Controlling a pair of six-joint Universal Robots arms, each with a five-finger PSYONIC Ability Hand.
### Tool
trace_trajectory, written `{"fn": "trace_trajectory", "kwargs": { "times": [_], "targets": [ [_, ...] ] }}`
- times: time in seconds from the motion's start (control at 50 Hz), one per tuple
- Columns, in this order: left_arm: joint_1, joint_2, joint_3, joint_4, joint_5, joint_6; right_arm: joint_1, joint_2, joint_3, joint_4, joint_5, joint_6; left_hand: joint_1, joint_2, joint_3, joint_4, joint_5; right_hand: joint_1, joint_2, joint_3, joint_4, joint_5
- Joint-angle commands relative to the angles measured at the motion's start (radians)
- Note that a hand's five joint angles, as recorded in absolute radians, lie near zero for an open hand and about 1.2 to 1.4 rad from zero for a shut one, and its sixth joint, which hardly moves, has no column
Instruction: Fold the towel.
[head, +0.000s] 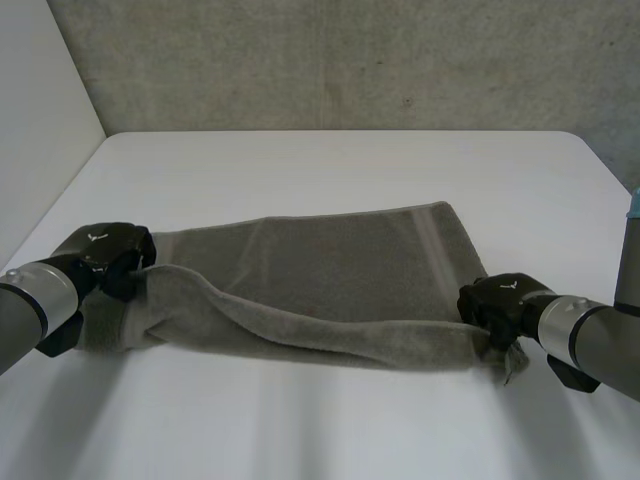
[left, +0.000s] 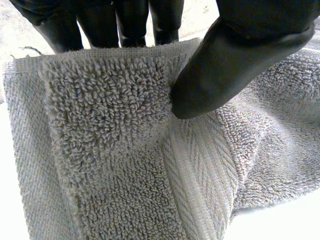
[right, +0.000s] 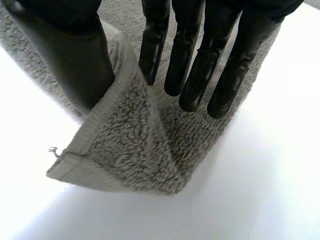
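Note:
A grey towel (head: 330, 270) lies folded lengthwise across the white table (head: 330, 165), its near layer draped over the far one. My left hand (head: 110, 256) is at the towel's left end. In the left wrist view the thumb (left: 235, 65) presses the hemmed edge of the towel (left: 115, 165) against the fingers behind it. My right hand (head: 497, 303) is at the near right corner. In the right wrist view its fingers (right: 195, 75) are straight and spread away from the thumb (right: 75, 60). The towel corner (right: 135, 150) stands loosely in a ridge between them, resting on the table.
A grey wall runs behind the table's far edge, and a white panel stands at the far left. Bare tabletop surrounds the towel at the back and the front. Both forearms reach in from the near corners.

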Motion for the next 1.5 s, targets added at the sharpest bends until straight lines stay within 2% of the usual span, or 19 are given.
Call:
{"fn": "trace_trajectory", "kwargs": {
  "times": [0.02, 0.08, 0.12, 0.24, 0.28, 0.34, 0.46, 0.62, 0.68, 0.76, 0.8, 0.86, 0.9, 0.92, 0.96, 1.04, 1.12, 1.34, 1.5],
  "targets": [
    [0.005, 0.002, -0.004, 0.007, -0.001, 0.000, -0.001, -0.002, 0.028, 0.000, 0.002, -0.005, 0.128, 0.077, 0.065, 0.047, 0.085, 0.066, 0.064, 0.065, 0.064, 0.066],
    [0.006, 0.005, -0.002, 0.006, -0.004, -0.001, -0.006, -0.006, 0.034, 0.016, 0.008, -0.017, 0.128, 0.077, 0.065, 0.047, 0.085, 0.293, 0.290, 0.291, 0.290, 0.292],
    [0.011, 0.029, 0.001, -0.001, -0.006, -0.001, -0.025, -0.025, 0.022, 0.055, 0.004, -0.037, 0.128, 0.077, 0.065, 0.047, 0.085, 0.566, 0.564, 0.565, 0.564, 0.565],
    [0.011, 0.152, 0.013, -0.007, -0.003, -0.013, -0.052, -0.175, -0.043, 0.134, -0.021, -0.080, 0.128, 0.077, 0.065, 0.047, 0.085, 0.567, 0.565, 0.566, 0.565, 0.566],
    [0.009, 0.257, 0.031, -0.005, -0.001, -0.018, -0.052, -0.322, -0.116, 0.164, -0.061, -0.068, 0.128, 0.077, 0.065, 0.047, 0.085, 0.567, 0.565, 0.566, 0.565, 0.566],
    [0.006, 0.357, 0.063, -0.001, -0.001, -0.024, -0.061, -0.423, -0.204, 0.162, -0.114, -0.024, 0.128, 0.077, 0.065, 0.047, 0.085, 0.567, 0.565, 0.566, 0.565, 0.566],
    [0.013, 0.427, 0.114, 0.002, -0.001, -0.084, -0.101, -0.451, -0.293, 0.178, -0.174, 0.027, 0.128, 0.077, 0.065, 0.047, 0.085, 0.567, 0.565, 0.566, 0.565, 0.566],
    [0.011, 0.221, 0.194, -0.001, -0.004, -0.118, -0.085, -0.189, -0.333, 0.192, -0.168, -0.140, 0.128, 0.077, 0.065, 0.047, 0.085, 0.567, 0.565, 0.566, 0.565, 0.566],
    [0.003, 0.022, 0.290, -0.001, -0.006, -0.104, -0.021, -0.027, -0.414, 0.183, -0.099, -0.288, 0.128, 0.077, 0.065, 0.047, 0.085, 0.567, 0.565, 0.566, 0.565, 0.566],
    [-0.021, -0.119, 0.399, 0.001, -0.032, -0.084, 0.034, 0.080, -0.518, 0.155, -0.036, -0.292, 0.128, 0.077, 0.065, 0.047, 0.085, 0.567, 0.565, 0.566, 0.565, 0.566],
    [-0.082, -0.245, 0.558, 0.004, -0.101, -0.044, 0.066, 0.139, -0.631, 0.061, -0.006, -0.289, 0.128, 0.077, 0.065, 0.047, 0.085, 0.567, 0.565, 0.566, 0.565, 0.566],
    [-0.116, -0.299, 0.657, 0.012, -0.142, -0.021, 0.073, 0.153, -0.684, -0.021, 0.002, -0.280, 0.128, 0.077, 0.065, 0.047, 0.085, 0.567, 0.565, 0.566, 0.565, 0.566],
    [-0.141, -0.366, 0.869, 0.045, -0.214, -0.020, 0.074, 0.149, -0.764, -0.242, 0.013, -0.232, 0.128, 0.077, 0.065, 0.047, 0.085, 0.567, 0.565, 0.566, 0.565, 0.566],
    [-0.141, -0.366, 0.870, 0.045, -0.215, -0.020, 0.074, 0.149, -0.764, -0.243, 0.013, -0.232, 0.128, 0.077, 0.065, 0.047, 0.085, 0.567, 0.565, 0.566, 0.565, 0.566],
    [-0.156, -0.380, 1.025, 0.114, -0.262, -0.041, 0.071, 0.109, -0.793, -0.466, 0.025, -0.140, 0.128, 0.077, 0.065, 0.047, 0.085, 0.567, 0.565, 0.566, 0.565, 0.566],
    [-0.161, -0.366, 1.077, 0.220, -0.290, -0.076, 0.065, 0.070, -0.792, -0.597, 0.037, -0.070, 0.128, 0.077, 0.065, 0.047, 0.085, 0.567, 0.565, 0.566, 0.565, 0.566],
    [-0.170, -0.322, 1.047, 0.370, -0.290, -0.113, 0.060, 0.063, -0.761, -0.581, 0.036, -0.042, 0.128, 0.077, 0.065, 0.047, 0.085, 0.567, 0.565, 0.566, 0.565, 0.566],
    [-0.172, -0.317, 0.712, 0.391, -0.277, -0.112, 0.059, 0.116, -0.557, -0.472, 0.016, -0.056, 0.128, 0.077, 0.065, 0.047, 0.085, 0.567, 0.565, 0.566, 0.565, 0.566],
    [-0.169, -0.342, 0.369, 0.452, -0.189, -0.084, 0.034, 0.162, -0.326, -0.449, 0.014, -0.109, 0.128, 0.077, 0.065, 0.047, 0.085, 0.567, 0.565, 0.566, 0.565, 0.566]
  ]
}}
